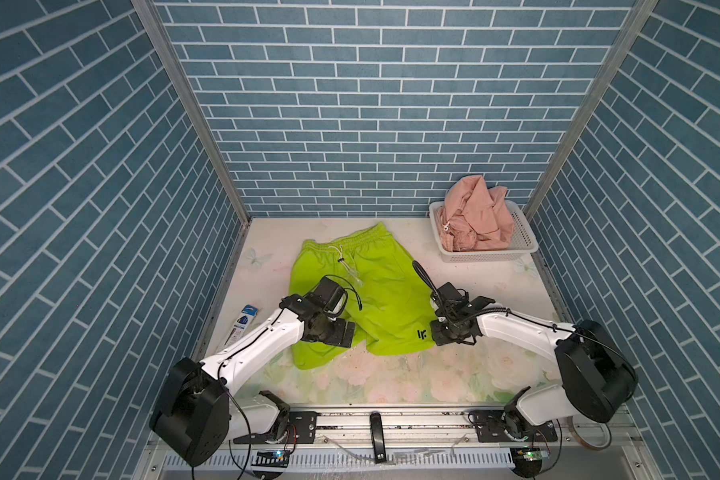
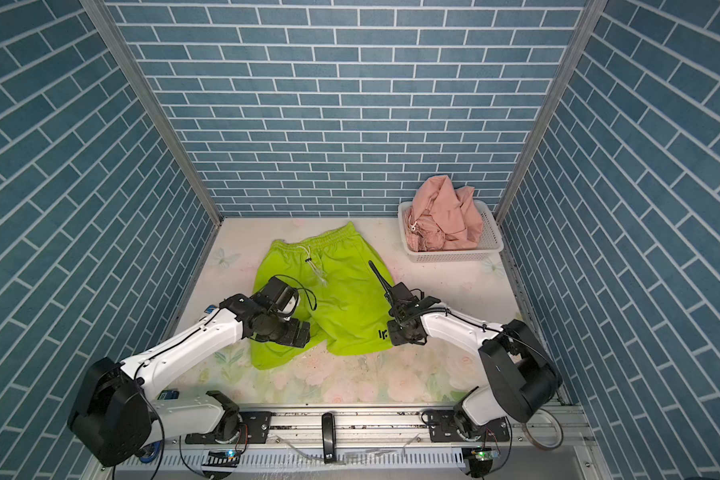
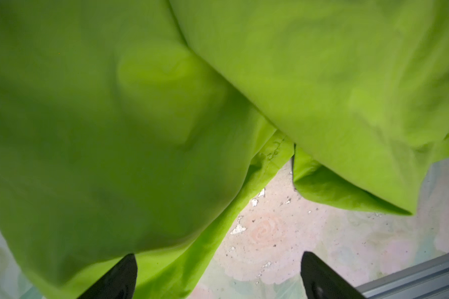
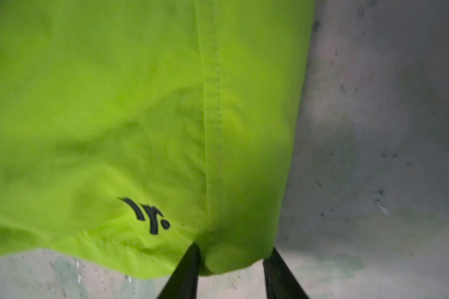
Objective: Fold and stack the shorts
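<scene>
Lime green shorts [image 1: 375,282] lie spread mid-tabletop [image 1: 474,291] in both top views, with salmon pink shorts [image 1: 474,216] bunched in the white basket [image 1: 520,245] at upper right. In the left wrist view, the left claw [image 3: 218,255] gapes released at bottom centre over a leg hem. In the right wrist view, the right claw [image 4: 233,247] straddles the hem corner at bottom centre, and I cannot tell whether it pinches.

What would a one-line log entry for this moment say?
green shorts spread unfolded on table | left gripper open over one leg | right gripper closing, straddling hem corner | pink shorts bunched in basket
</scene>
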